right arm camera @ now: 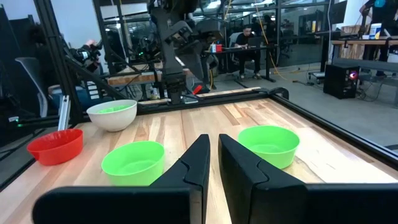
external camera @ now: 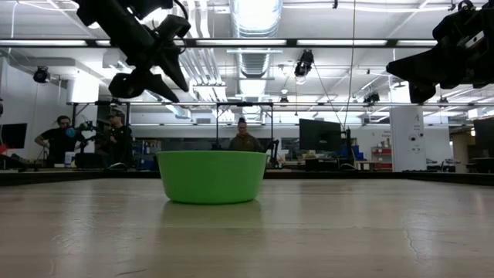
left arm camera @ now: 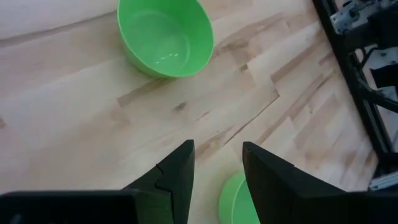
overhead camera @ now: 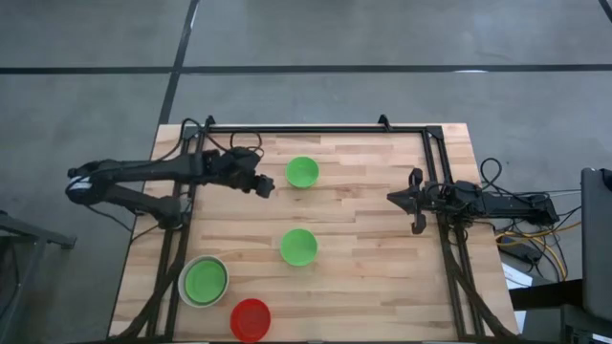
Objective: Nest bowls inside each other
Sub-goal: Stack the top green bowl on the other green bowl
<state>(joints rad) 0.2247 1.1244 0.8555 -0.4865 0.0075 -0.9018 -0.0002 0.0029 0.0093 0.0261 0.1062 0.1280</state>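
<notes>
High view first: four bowl positions show on the wooden surface [overhead camera: 382, 191]. A pale grey-white bowl [overhead camera: 204, 281] sits near the front left corner with a green bowl [overhead camera: 205, 279] nested inside it. Just beside it, at the front edge, stands an empty red bowl [overhead camera: 251, 318]. A second green bowl [overhead camera: 298, 246] stands alone near the middle, and a third green bowl [overhead camera: 302, 172] stands farther back, well apart from the others; both are empty.

Above the surface, the left tool [overhead camera: 264, 188] hangs just beside the rear green bowl, not touching it. Its fingers are parted with wood and part of a green bowl showing between them, gripping nothing. The right tool [overhead camera: 418, 225] waits at the right side near the black frame rail [overhead camera: 435, 182]; its fingers stand a narrow gap apart and hold nothing.

Nothing lies between the bowls. A cluster of cables [overhead camera: 516, 239] lies off the right edge. In the low view, people sit at desks in the room behind.
</notes>
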